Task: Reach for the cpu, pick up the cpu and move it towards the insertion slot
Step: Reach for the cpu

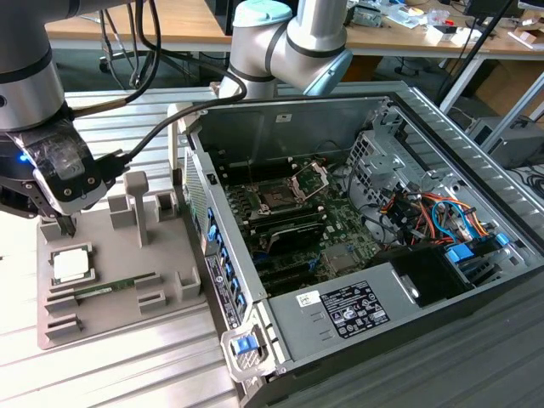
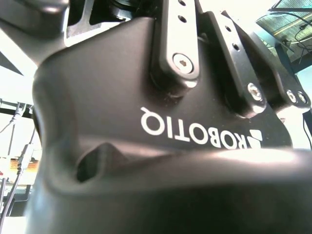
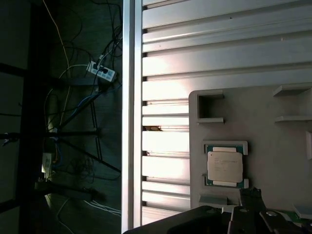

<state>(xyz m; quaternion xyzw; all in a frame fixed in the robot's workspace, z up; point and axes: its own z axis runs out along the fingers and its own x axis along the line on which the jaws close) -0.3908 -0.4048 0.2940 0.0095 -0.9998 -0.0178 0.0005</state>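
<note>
where the holder tray [image 1: 115,251] rests: on the ribbed metal counter [image 1: 127,374], at the exterior view's left, right beside the open computer case [image 1: 280,119], likely so that parts wait close to the board.
memory stick [image 1: 106,289]: lies in its own groove of the tray, near the cpu's nest but apart from it, so it is out of the way of a pick.
cpu [image 1: 70,265]: flat, pale top up, in a shallow square nest of the tray. the raised lips around it seem meant to hold it square in a known spot.
gripper [image 1: 68,226]: hangs pointing down just above the tray by the cpu's far edge, not touching it. nothing shows in its grip, and it is clenched shut.
stage: by my reading the reach is under way and the cpu is not yet lifted.
case: on its side with the panel off, so the board faces up.
insertion slot [image 1: 276,197]: on the board, well apart from the cpu. its silver frame [image 1: 310,178] stands swung up, baring the dark socket, presumably to receive the chip.
arm [image 1: 289,38]: its pale joints arch behind the case.
</note>
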